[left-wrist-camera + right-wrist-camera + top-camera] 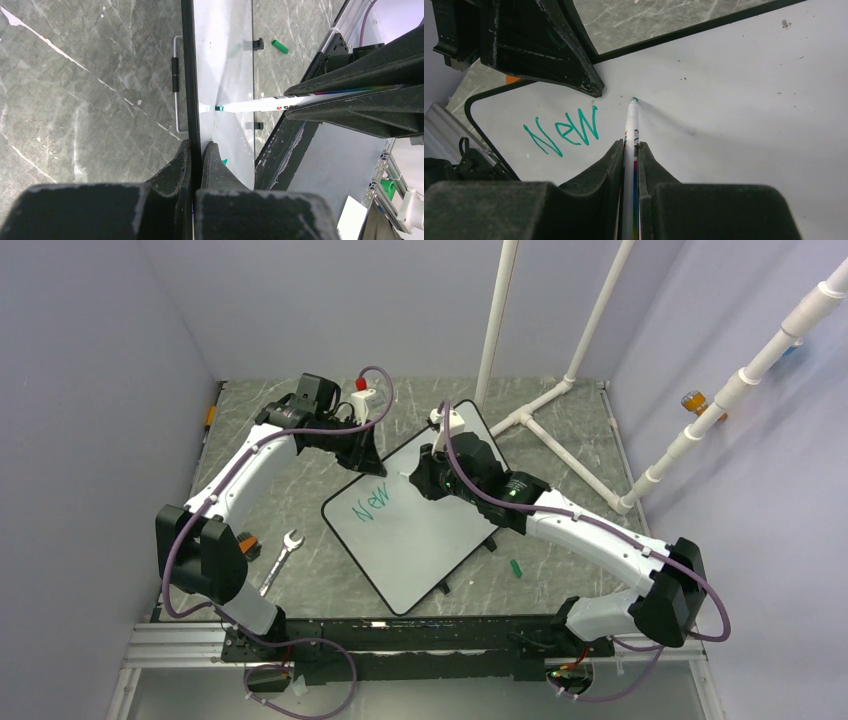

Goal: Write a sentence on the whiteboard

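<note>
Pinching whiteboard (420, 530) rim: left hand (201, 145), closed tight. Right hand (629, 145): clamped on marker (630, 125), tip touching board just beside green lettering (566, 131) "New".

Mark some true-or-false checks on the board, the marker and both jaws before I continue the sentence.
1. The green lettering on the whiteboard reads only "New". True.
2. The right jaws hold a wrench. False: they grip the marker; the wrench lies on the table, left of the board.
3. The left jaws are shut on the whiteboard's edge. True.
4. The marker's cap is on its tip. False: the green cap lies on the table right of the board, and the bare tip meets the board.
</note>
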Controlling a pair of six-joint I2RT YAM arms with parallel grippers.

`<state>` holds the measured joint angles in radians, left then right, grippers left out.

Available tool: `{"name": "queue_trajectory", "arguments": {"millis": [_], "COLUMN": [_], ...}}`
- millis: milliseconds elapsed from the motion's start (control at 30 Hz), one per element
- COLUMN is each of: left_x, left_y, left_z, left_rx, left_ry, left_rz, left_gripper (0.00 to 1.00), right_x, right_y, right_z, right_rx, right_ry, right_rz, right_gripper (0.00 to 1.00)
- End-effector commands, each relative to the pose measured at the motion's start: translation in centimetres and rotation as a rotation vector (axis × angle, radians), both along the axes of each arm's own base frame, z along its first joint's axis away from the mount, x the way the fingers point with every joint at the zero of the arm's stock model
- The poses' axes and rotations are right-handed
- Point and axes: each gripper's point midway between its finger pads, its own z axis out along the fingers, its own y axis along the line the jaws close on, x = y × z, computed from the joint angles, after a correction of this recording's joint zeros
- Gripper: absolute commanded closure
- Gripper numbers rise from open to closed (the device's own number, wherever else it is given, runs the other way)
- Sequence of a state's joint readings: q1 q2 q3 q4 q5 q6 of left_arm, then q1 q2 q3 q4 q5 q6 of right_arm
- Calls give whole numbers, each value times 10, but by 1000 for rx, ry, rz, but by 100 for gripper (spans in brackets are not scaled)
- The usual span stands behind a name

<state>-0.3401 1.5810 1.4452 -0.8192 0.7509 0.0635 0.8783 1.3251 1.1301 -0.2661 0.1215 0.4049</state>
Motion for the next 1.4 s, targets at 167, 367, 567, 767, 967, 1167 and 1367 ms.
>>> {"name": "queue_trajectory", "arguments": {"millis": [167, 367, 567, 767, 967, 1167, 1367], "left_x": [7, 7, 7, 6, 5, 5, 5], "left_y": [1, 1, 2, 1, 1, 1, 1], "left_z": [1, 3, 3, 3, 3, 3, 4], "left_rx": [70, 69, 68, 69, 69, 68, 68], "left_ry": [-180, -186, -187, -188, -190, -191, -192], "left_rz": [-61, -61, -61, -64, -66, -67, -66], "left_gripper": [100, 100, 100, 100, 100, 100, 100], "right_x": [-2, -12, -21, -29, -31, -28, -24], "right_y": [1, -8, -17, -22, -14, 0, 8], "right_z": [-2, -17, -31, -37, -26, -12, -2], "right_rx": [44, 33, 28, 46, 87, 111, 118], "right_ry": [15, 47, 81, 106, 106, 97, 86], "right_rz": [-8, -13, -24, -26, 3, 38, 53], "right_gripper": [100, 100, 100, 100, 100, 100, 100]}}
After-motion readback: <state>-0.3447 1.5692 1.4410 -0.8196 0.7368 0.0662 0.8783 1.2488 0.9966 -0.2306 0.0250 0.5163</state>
